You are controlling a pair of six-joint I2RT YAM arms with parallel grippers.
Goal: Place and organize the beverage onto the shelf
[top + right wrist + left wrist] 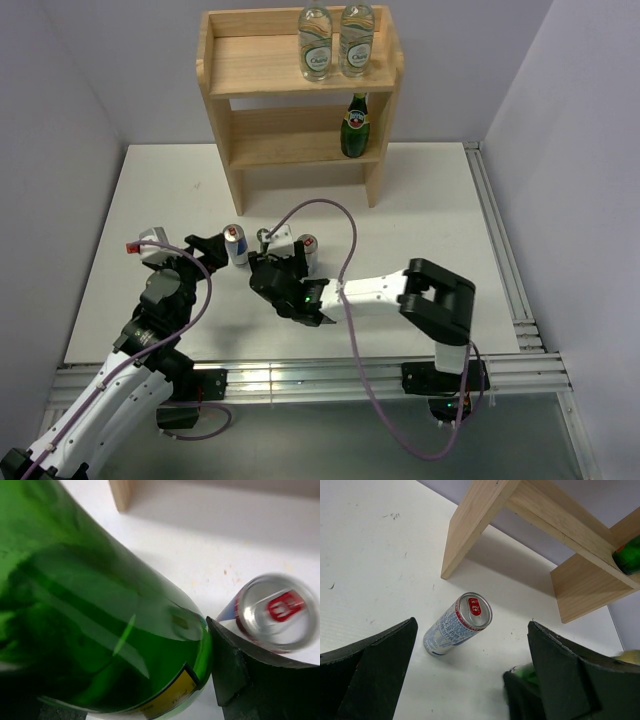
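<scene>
The pine shelf [250,70] stands at the back. Two clear water bottles [315,42] [356,40] stand on its top board and one green bottle [354,127] on the middle tier. My right gripper [278,268] is shut on the second green bottle [100,605], low over the table; the arm hides most of it in the top view. One can [307,250] stands right beside it, and shows in the right wrist view [272,612]. The other can [236,244] stands just ahead of my open, empty left gripper [205,250], between its spread fingers [370,670] in the left wrist view [457,625].
The shelf's left side panel [470,525] meets the table beyond the can. The lowest tier [300,150] shows bare wood beside the green bottle. The purple cable [345,240] arcs over the right arm. The two grippers are close together at the table's middle.
</scene>
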